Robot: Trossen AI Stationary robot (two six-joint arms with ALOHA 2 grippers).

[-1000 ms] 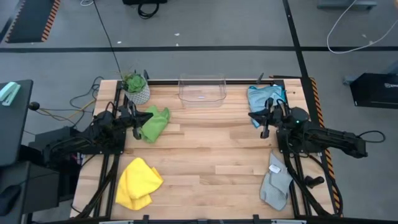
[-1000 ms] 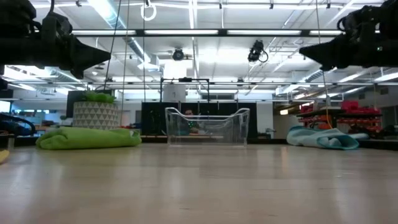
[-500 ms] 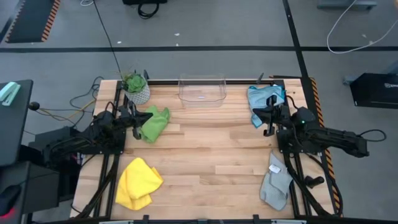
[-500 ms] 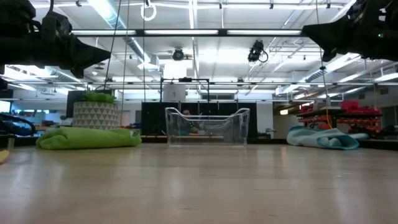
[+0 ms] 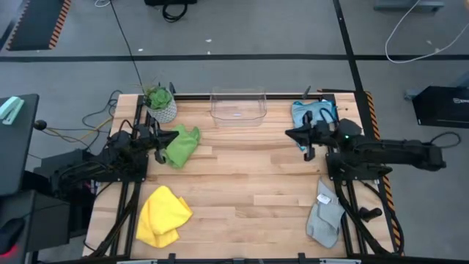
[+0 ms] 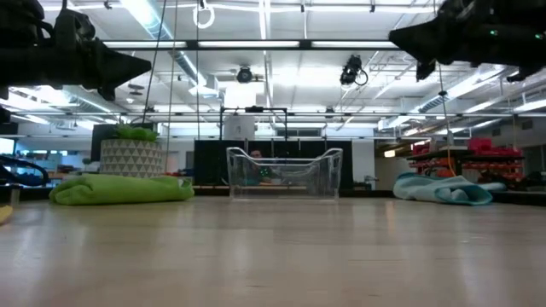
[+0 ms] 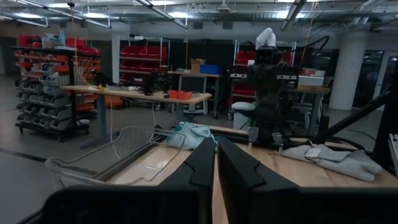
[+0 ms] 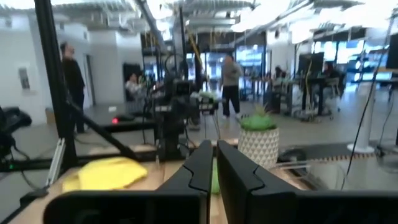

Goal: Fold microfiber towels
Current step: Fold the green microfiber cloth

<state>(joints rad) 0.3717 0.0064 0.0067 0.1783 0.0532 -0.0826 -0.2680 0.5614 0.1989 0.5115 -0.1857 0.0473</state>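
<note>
From above, the green towel (image 5: 182, 144) lies bunched at the table's (image 5: 242, 183) far left, just beside the left gripper (image 5: 157, 143); the yellow towel (image 5: 163, 215) sits near left, the blue towel (image 5: 311, 116) far right, the grey towel (image 5: 324, 215) near right. The right gripper (image 5: 299, 138) hangs beside the blue towel. At table level, both arms hang high, clear of the green towel (image 6: 119, 188), bin (image 6: 284, 175) and blue towel (image 6: 442, 188). The left wrist view shows fingers (image 7: 202, 165) pressed nearly together, empty. The right wrist view shows fingers (image 8: 200, 163) likewise closed on nothing, the plant (image 8: 259, 138) ahead.
</note>
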